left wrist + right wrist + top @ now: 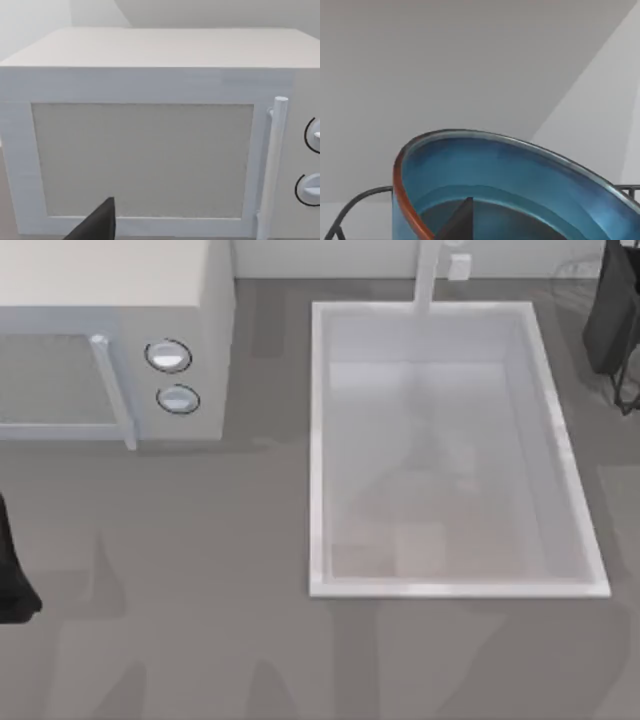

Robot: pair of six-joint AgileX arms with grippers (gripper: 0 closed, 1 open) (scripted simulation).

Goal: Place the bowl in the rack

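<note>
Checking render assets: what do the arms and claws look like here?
Both are plain matte black, with no markings, cables or labels. The left arm is a dark, angular block at the table's left edge; its claw's finger is a tapered black wedge. The right arm is the same black, top right.

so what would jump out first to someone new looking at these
The teal-blue bowl in the right wrist view, close up, with dark rack wires curving beside it and a dark fingertip in front. Next the large white sink right of centre on the grey table. Then the white microwave at the table's far left, which the left wrist camera faces door-on.
</note>
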